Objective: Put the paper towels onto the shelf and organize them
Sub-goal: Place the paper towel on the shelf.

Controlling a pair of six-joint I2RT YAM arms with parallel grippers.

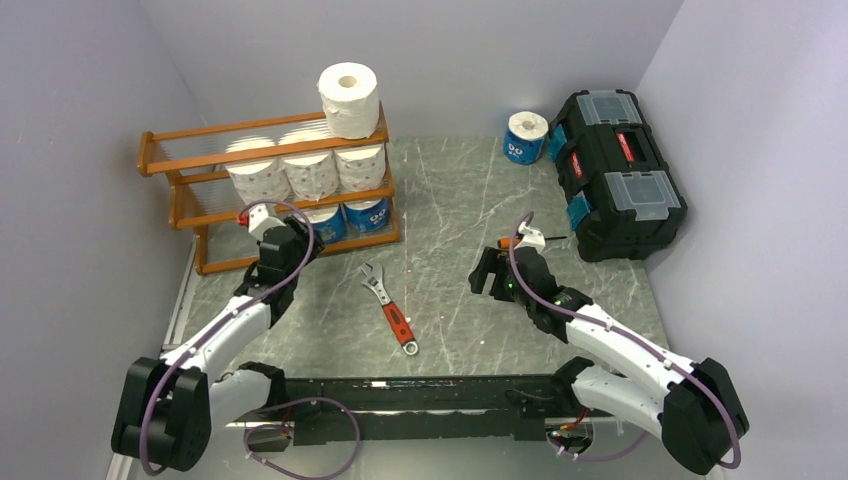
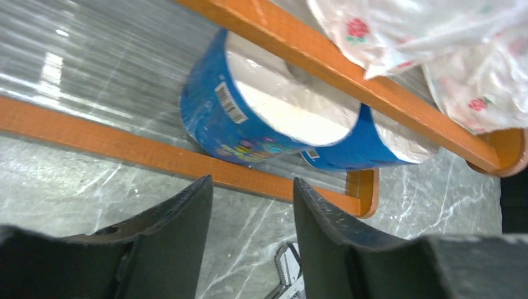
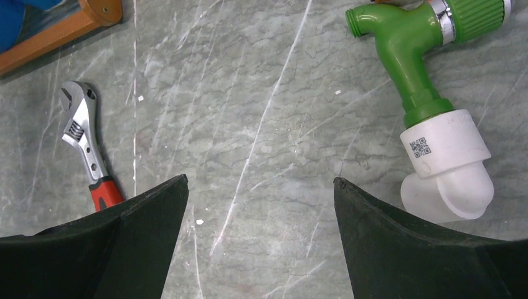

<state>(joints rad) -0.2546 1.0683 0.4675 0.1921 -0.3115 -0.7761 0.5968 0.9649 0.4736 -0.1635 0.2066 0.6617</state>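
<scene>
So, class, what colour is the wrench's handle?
Red; the wrench handle shows best in the top external view.

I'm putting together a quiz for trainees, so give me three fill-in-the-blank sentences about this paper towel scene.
The loose roll off the shelf stands beside the black ____.
The shelf's bottom tier holds ____ blue-wrapped rolls.
The wrench on the table has a ____ handle.
Missing words: toolbox; two; red.

The shelf [image 1: 200, 160] is open along its left half — rolls [image 1: 310, 170] fill its right end. A wrench [image 1: 390, 305] lies mid-table; the toolbox [image 1: 615, 170] walls off the far right.
</scene>
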